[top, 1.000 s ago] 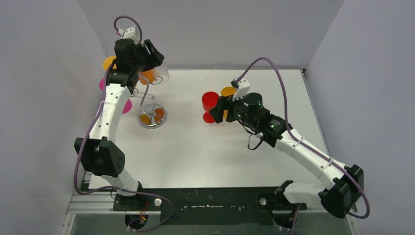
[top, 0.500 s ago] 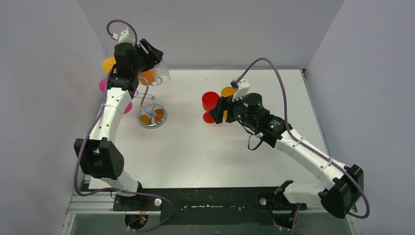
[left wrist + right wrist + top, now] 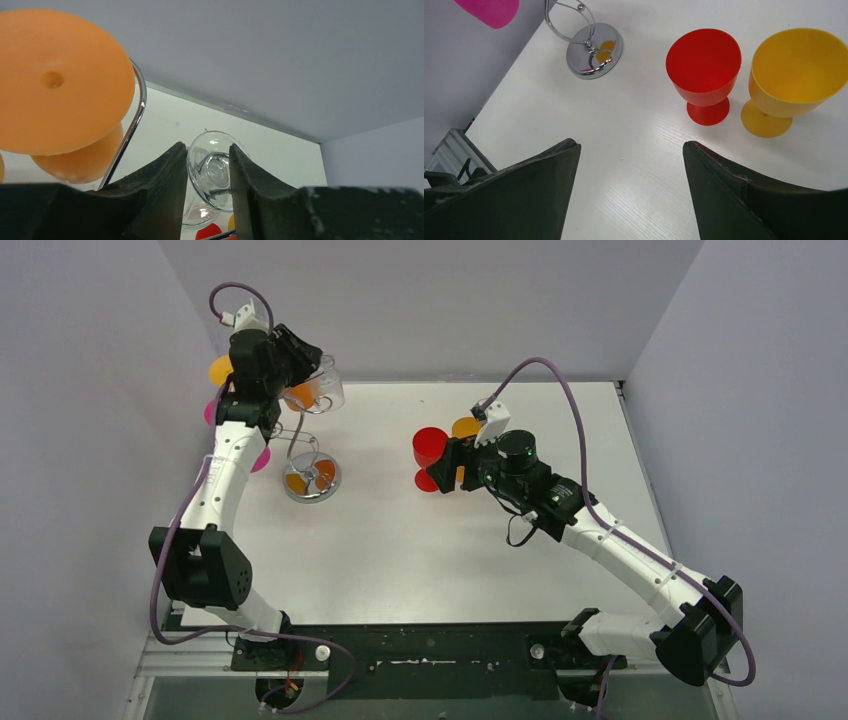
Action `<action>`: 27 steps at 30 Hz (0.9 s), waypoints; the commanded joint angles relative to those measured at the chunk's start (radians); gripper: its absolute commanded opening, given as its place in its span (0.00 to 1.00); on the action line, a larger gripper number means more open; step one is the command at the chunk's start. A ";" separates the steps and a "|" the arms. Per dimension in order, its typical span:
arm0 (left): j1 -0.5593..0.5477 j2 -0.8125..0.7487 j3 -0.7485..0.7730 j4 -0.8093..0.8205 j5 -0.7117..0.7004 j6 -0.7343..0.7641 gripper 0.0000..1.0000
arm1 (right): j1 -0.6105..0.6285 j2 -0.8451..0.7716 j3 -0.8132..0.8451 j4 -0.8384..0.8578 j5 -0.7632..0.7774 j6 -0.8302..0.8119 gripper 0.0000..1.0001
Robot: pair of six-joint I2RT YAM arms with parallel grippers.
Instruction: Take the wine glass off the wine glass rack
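On table, one wine glass rack, one red goblet, one yellow goblet

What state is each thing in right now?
left claw: closing on the clear wine glass
clear wine glass: hanging on the rack, not yet gripped, between the claw's fingers
right claw: open, empty
wine glass rack: upright on its base
orange glass: hanging upside down on the rack
red goblet: upright, empty
yellow goblet: upright, empty
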 commanded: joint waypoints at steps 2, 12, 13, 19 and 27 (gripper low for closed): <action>0.006 -0.032 -0.007 0.020 -0.015 -0.009 0.28 | -0.009 -0.023 0.005 0.052 -0.002 0.014 0.77; 0.007 -0.055 -0.027 0.029 -0.022 -0.021 0.11 | -0.009 -0.014 0.007 0.052 -0.010 0.022 0.77; 0.007 -0.059 -0.032 0.032 -0.023 -0.024 0.09 | -0.009 -0.013 0.007 0.052 -0.012 0.022 0.77; 0.010 -0.074 -0.052 0.043 -0.023 -0.039 0.00 | -0.009 -0.011 0.010 0.047 -0.012 0.022 0.77; 0.017 -0.110 -0.078 0.092 -0.001 -0.093 0.00 | -0.009 -0.010 0.008 0.047 -0.015 0.030 0.77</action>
